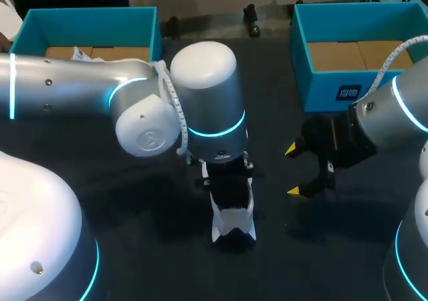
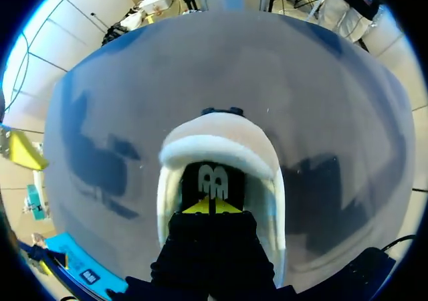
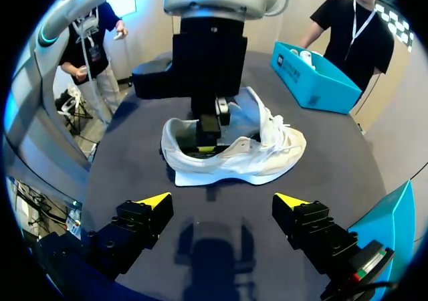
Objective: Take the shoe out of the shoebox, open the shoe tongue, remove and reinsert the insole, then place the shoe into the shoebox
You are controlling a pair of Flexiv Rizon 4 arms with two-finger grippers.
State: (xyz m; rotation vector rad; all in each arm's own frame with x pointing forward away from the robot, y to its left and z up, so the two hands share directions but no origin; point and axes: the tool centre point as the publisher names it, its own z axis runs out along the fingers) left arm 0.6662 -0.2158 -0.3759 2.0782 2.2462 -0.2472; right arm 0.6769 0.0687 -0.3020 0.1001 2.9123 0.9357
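Left gripper (image 2: 210,206), tips pressed together, is sunk in the heel opening of the white sneaker (image 3: 234,160), which rests on the table (image 1: 321,247). Right gripper (image 3: 223,204), spread wide, faces its side, long axis crosswise, apart; left is nearer.

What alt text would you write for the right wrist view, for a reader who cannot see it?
A white shoe stands on the dark table, with the left claw down inside its opening. The right claw hangs open short of it, holding nothing; a teal shoebox stands beyond.
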